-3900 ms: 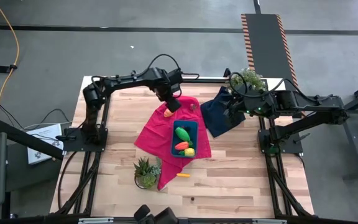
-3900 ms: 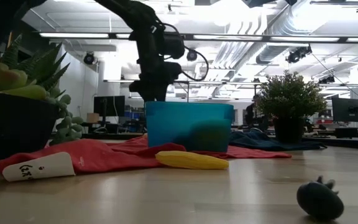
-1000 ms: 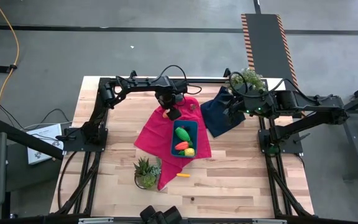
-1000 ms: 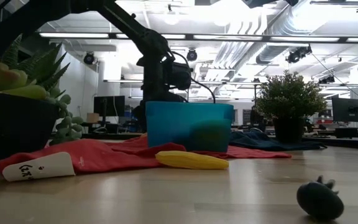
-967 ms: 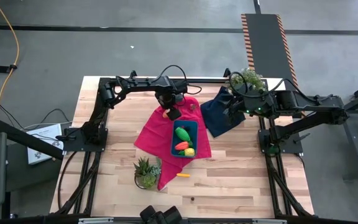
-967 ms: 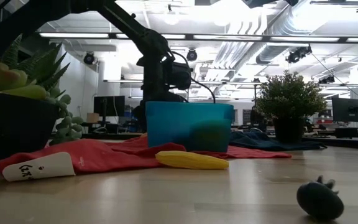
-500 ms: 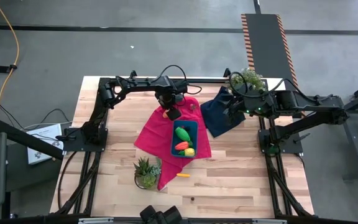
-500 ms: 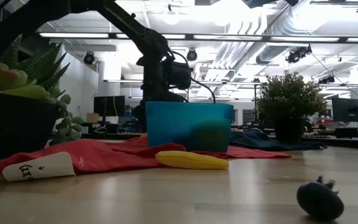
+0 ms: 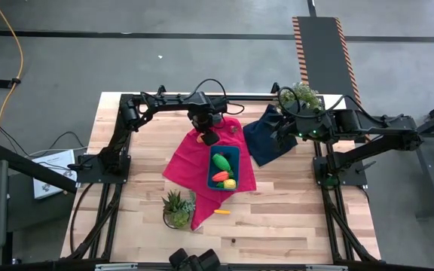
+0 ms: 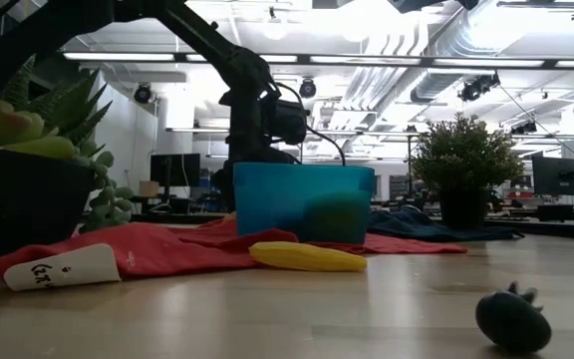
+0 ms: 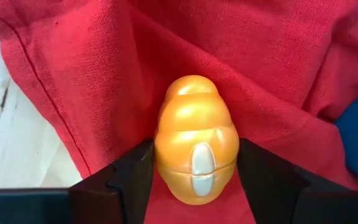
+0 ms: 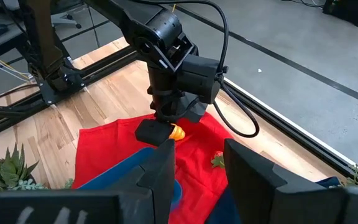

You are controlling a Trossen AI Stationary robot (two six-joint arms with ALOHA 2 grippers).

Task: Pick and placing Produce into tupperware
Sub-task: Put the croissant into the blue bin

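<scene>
An orange ridged piece of produce (image 11: 196,134) lies on the red cloth (image 9: 187,162), just beyond the far end of the teal tupperware (image 9: 223,167). My left gripper (image 9: 206,138) points down over it and is shut on it. The tupperware holds a green, a red-orange and a yellow piece. A yellow piece (image 9: 221,212) rests on the bare table in front of the tub. A small red piece (image 12: 217,160) sits on the red cloth. My right gripper (image 12: 197,168) hangs open and empty above the navy cloth (image 9: 270,139). My left gripper pinches the orange piece between its two fingers, one finger (image 11: 132,177) on each long side (image 11: 161,158), toward its broader end. The fingers come from above, pointing down. The piece lies on the red cloth.
A succulent in a pot (image 9: 177,208) stands at the near left of the red cloth. A leafy potted plant (image 9: 298,96) stands at the far right by the navy cloth. A small dark object (image 10: 511,319) lies on the bare wood near the front edge.
</scene>
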